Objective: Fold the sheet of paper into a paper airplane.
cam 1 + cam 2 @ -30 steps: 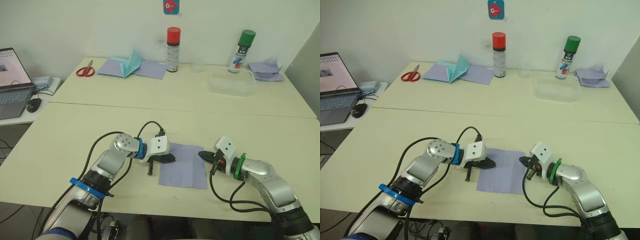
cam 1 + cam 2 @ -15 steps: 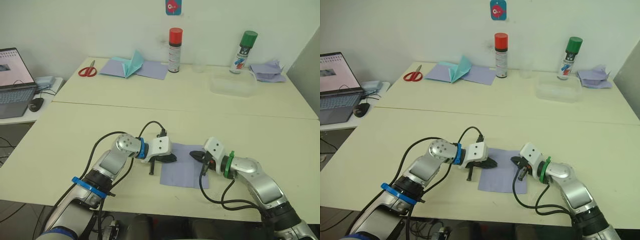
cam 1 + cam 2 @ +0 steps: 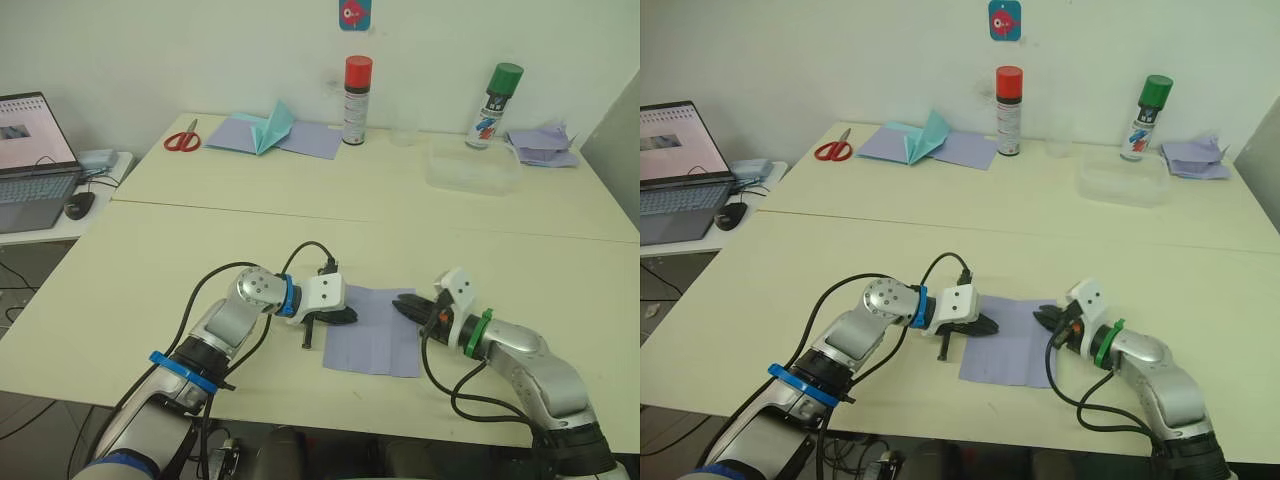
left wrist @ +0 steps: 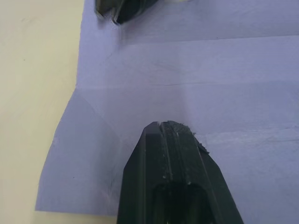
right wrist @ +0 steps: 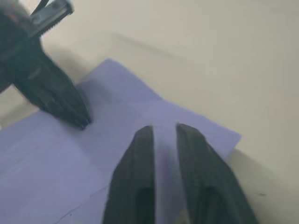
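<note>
Near the desk's [image 3: 150, 240] front edge the sheet of paper [image 3: 375, 335] lies flat, the left gripper [image 3: 343, 316], fingers together, pressing its left edge, while the right gripper [image 3: 405, 305], fingers slightly apart, has backed off to the right edge, folding hardly begun.

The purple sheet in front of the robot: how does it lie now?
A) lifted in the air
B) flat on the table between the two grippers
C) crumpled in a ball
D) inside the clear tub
B: the sheet of paper lies flat on the table, with the left gripper at one edge and the right gripper at the other.
</note>
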